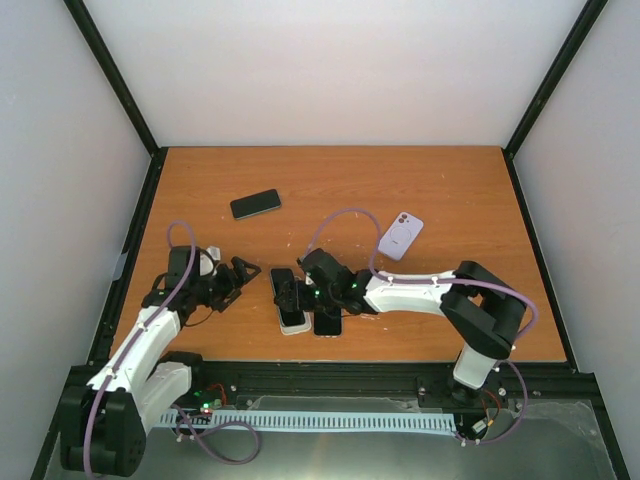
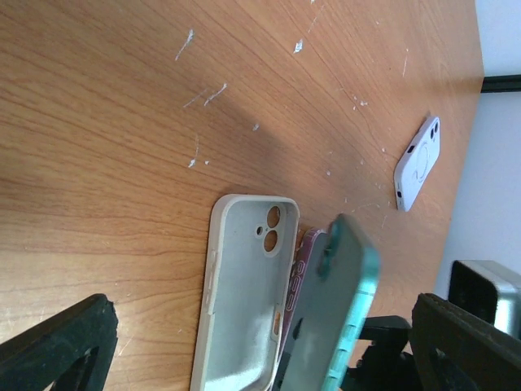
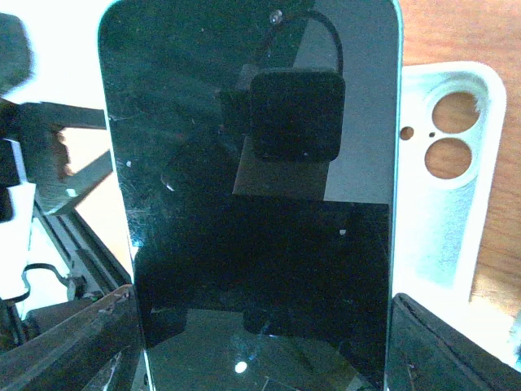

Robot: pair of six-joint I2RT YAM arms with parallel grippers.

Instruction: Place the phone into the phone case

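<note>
The phone (image 3: 252,204) fills the right wrist view, its dark glass screen facing the lens and mirroring the camera, with a thin teal edge down its sides. The jaws of the right arm (image 1: 410,292) pinch it by its long edges, one black finger at each lower corner of that view. From the left wrist camera the same phone (image 2: 334,309) shows its teal back, tilted up off the table (image 2: 122,122) and leaning over the phone case (image 2: 244,293). That case, cream-white and empty, lies open side up on the wood (bare table shows through its two round camera holes). In the right wrist view the phone case (image 3: 444,204) peeks out just beside the phone's right edge. In the top view the phone (image 1: 283,287) and the phone case (image 1: 293,322) sit near the front edge of the table, between the two arms. A dark handset (image 1: 327,322) lies flat just beside the case, on its right. The jaws of the left arm (image 1: 150,325) stand spread with nothing between them, near the case on its left. Farther back on the table lie a black phone (image 1: 256,204) and a pale lilac phone with a ring on its back (image 1: 401,236), well apart from each other.
</note>
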